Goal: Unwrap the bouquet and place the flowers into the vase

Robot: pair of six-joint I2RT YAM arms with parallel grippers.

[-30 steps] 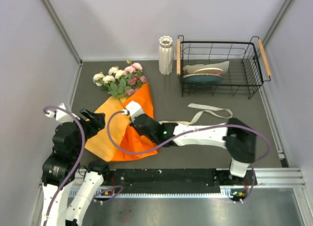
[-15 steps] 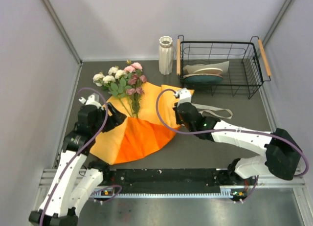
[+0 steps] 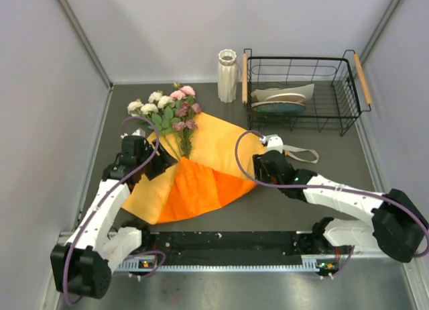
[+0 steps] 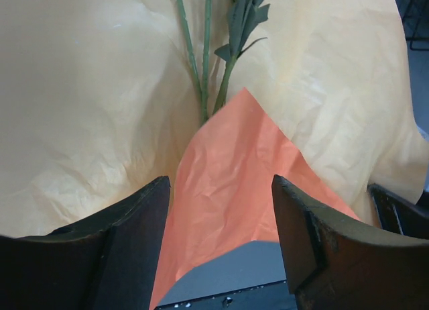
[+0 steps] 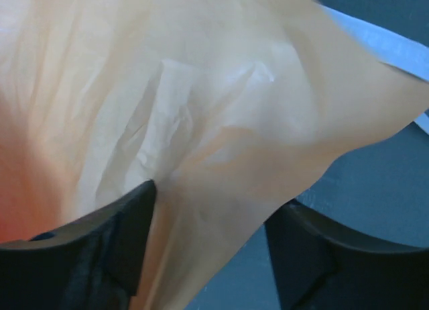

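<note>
from above: vase (image 3: 227, 75) beside basket (image 3: 298, 58) | left wrist: flower stems (image 4: 201, 62) on paper (image 4: 87, 102)

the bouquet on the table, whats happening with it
The left gripper and right gripper are unwrapping it, jaws open at opposite edges of the orange paper. The paper lies spread open with the flowers on top, lower stems still covered. The ribbon lies off to the side, and the vase holds no flowers yet.

1. The left arm (image 3: 100, 213) was extended forward; the left gripper (image 3: 161, 164) was held with jaws apart.
2. The right arm (image 3: 335, 192) was stretched low leftward; the right gripper (image 3: 260, 168) was likewise parted.
</note>
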